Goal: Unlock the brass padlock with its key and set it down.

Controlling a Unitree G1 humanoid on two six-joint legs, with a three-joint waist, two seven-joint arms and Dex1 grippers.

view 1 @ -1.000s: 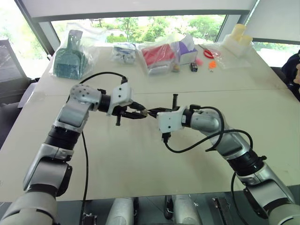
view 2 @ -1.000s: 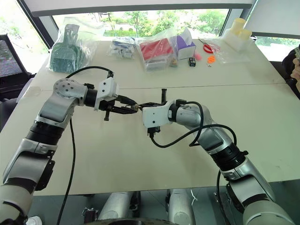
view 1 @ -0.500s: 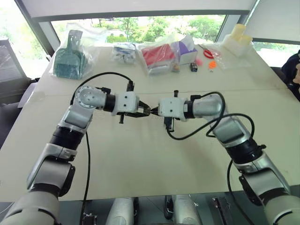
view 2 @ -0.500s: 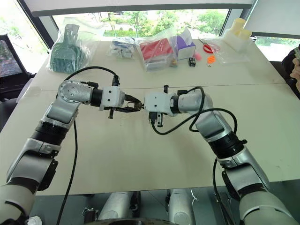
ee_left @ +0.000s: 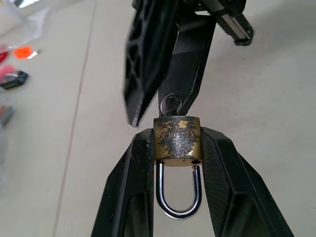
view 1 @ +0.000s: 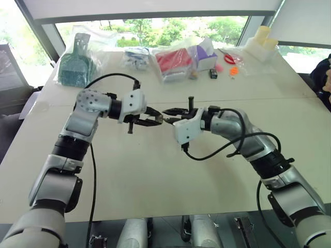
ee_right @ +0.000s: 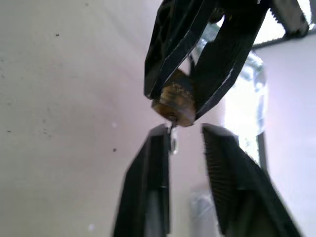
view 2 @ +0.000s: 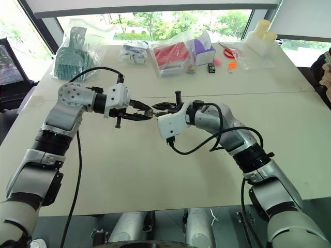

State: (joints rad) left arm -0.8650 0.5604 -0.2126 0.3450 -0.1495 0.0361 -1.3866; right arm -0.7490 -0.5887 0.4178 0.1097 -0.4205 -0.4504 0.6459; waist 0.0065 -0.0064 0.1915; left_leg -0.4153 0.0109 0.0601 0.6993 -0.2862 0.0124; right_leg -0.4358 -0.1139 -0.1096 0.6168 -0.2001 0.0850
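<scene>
The table [view 1: 155, 175] is overlooked by both grippers, which are held above its middle, tip to tip. The padlock [ee_left: 177, 139] is clamped between the left gripper [ee_left: 173, 148] fingers, shackle open. The key [ee_left: 170, 103] is seated in the padlock. The right gripper [ee_right: 185, 136] is parted around the key, not clamping it.
</scene>
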